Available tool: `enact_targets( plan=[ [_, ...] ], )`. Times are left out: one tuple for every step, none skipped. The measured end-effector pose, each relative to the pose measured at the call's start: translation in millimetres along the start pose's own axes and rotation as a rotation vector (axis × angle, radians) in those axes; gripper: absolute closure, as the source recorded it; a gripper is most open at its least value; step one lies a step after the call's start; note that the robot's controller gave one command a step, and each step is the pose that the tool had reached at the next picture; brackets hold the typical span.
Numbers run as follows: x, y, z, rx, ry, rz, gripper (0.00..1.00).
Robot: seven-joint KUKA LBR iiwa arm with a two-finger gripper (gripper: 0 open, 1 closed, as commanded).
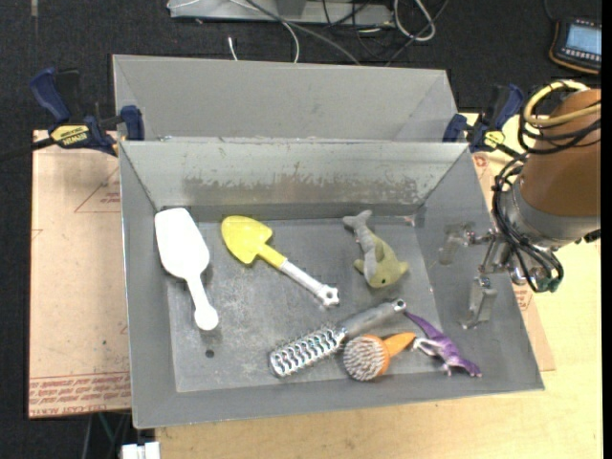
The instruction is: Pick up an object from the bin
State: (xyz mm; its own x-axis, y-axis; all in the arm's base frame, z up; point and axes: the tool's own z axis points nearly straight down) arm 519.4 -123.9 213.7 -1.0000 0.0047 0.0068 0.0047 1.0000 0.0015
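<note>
Grey metal bin (249, 347), seen from above. At 3 o'clock the robot's metal gripper (473, 285) hangs over the bin's right slope; whether it is spread or pressed together cannot be told. Nearest to it, at 5 o'clock, lies a purple plastic toy lizard (447, 345), beside an orange round hairbrush (368, 357) and a grey-handled wire hairbrush (320, 344).

Grey metal bin (287, 175): matt, its back wall scuffed and scratched. White scoop (182, 247) and yellow shovel (247, 239) are moulded in smooth plastic, faintly glossy. The purple toy dinosaur (448, 349) is seen as smooth plastic too.
</note>
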Motion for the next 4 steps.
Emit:
enact_targets(
  plan=[
    [-1.7, 0.9, -4.6, 0.001, -0.008, -0.005, 0.0],
    [17.7, 48.4, 90.0, 0.002, -0.008, -0.313, 0.0],
    [26.2, 69.5, 52.4, 0.005, -0.015, -0.372, 0.0],
    [17.4, 87.9, 110.4, -0.003, -0.002, -0.638, 0.0]
  ],
)
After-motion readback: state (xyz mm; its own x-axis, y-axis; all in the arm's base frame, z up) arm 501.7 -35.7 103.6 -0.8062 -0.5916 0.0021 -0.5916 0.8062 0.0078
